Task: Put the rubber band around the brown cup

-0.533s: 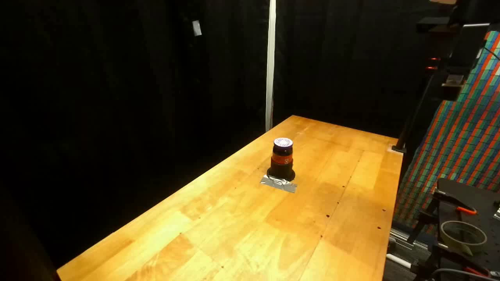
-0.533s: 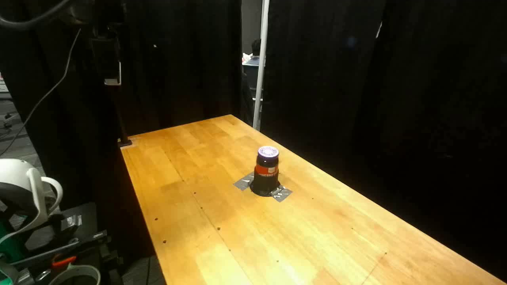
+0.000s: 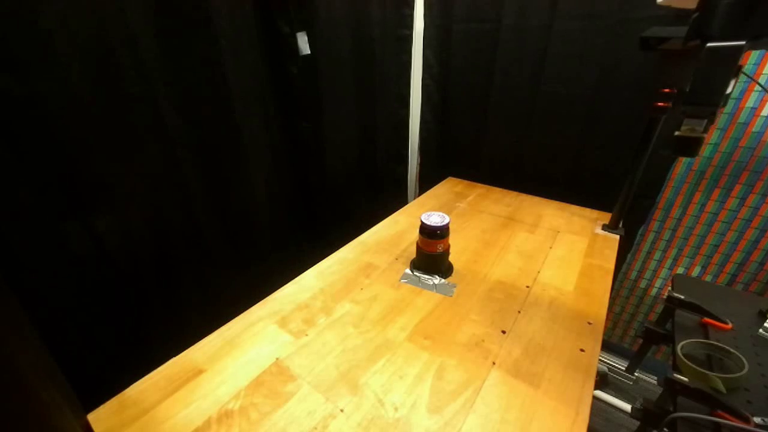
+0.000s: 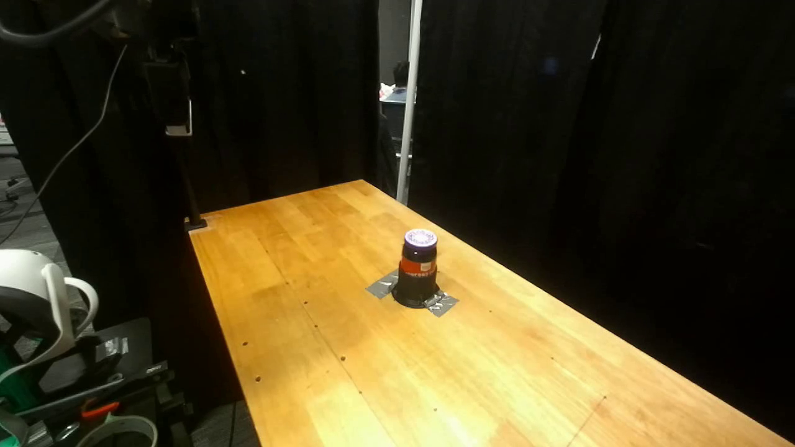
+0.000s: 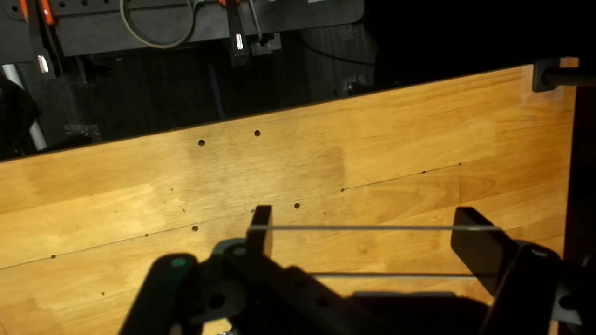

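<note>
Wooden table [image 3: 432,336] ran through all views. Gripper [image 5: 364,218] was above it, fingers wide apart. Brown cup [image 4: 418,269] stood upright on the table, silver tape [image 4: 442,305] at its base. Rubber band [image 5: 363,228] was stretched between both fingers, two strands showing.

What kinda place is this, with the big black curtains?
Probably a robot lab or workshop, though I can't be sure. A robot gripper hangs above a wooden table, black curtains hang beside it, and a roll of tape sits on a dark side bench.
</note>
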### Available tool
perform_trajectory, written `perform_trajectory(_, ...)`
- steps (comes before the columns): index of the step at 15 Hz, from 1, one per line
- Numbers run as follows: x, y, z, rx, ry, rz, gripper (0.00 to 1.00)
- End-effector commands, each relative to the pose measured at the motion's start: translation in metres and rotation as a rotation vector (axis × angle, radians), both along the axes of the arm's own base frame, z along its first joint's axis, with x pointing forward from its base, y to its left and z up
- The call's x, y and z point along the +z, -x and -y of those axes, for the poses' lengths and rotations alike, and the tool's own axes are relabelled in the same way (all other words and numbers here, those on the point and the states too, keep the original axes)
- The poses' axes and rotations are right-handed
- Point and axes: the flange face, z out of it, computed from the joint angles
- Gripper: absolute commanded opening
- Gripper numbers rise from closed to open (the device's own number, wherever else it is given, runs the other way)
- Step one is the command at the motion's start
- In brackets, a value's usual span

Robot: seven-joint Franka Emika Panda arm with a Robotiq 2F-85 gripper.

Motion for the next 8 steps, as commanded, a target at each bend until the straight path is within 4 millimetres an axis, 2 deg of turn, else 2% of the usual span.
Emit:
perform_trajectory(1, -0.019, -0.044, 0.007, 0.003, 0.05, -0.004, 1.0)
perform_trajectory(5, -0.044, -0.116, 0.017, 0.031, 0.092, 0.01, 1.0)
perform_trajectory(8, -0.063, -0.174, 0.017, 0.064, 0.136, 0.017, 1.0)
